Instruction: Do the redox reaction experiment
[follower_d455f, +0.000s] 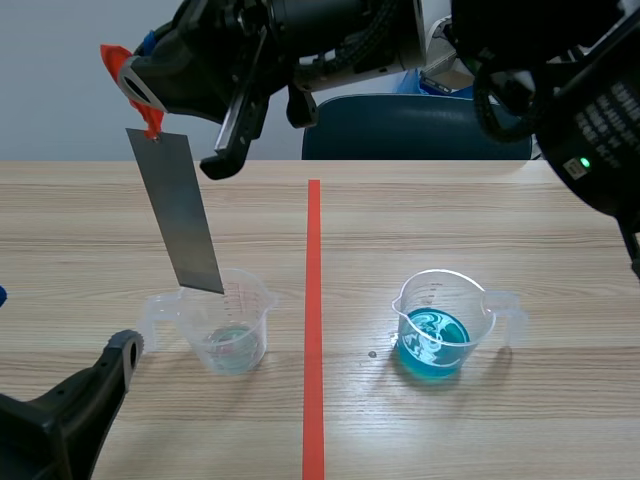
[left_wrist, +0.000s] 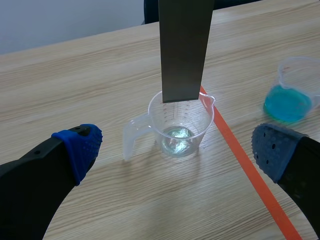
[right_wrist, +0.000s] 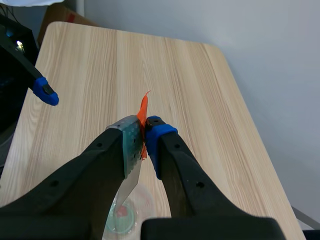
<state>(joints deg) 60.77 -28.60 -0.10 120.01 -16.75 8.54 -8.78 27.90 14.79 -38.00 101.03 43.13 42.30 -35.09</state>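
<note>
Scene view: at 7 o'clock the left gripper (left_wrist: 176, 146) sits low over the table (follower_d455f: 80, 230), its blue pads (left_wrist: 82, 145) spread wide with nothing between them. At 10 o'clock the right gripper (right_wrist: 145, 140), on an arm crossing from 2 o'clock, is clamped on an orange tab (follower_d455f: 130, 85) at the head of a grey metal strip (follower_d455f: 185, 215). The strip hangs tilted, head toward 11 o'clock, with its lower end at the rim of a clear cup (follower_d455f: 235, 325) and above the little clear liquid inside. That cup's handle points to 9 o'clock. A tape line (follower_d455f: 313, 330) runs from 12 to 6 past it. At 3 o'clock of the clear cup, across the line, stands a second clear cup (follower_d455f: 440, 325) of blue liquid, its handle at 3 o'clock.
</note>
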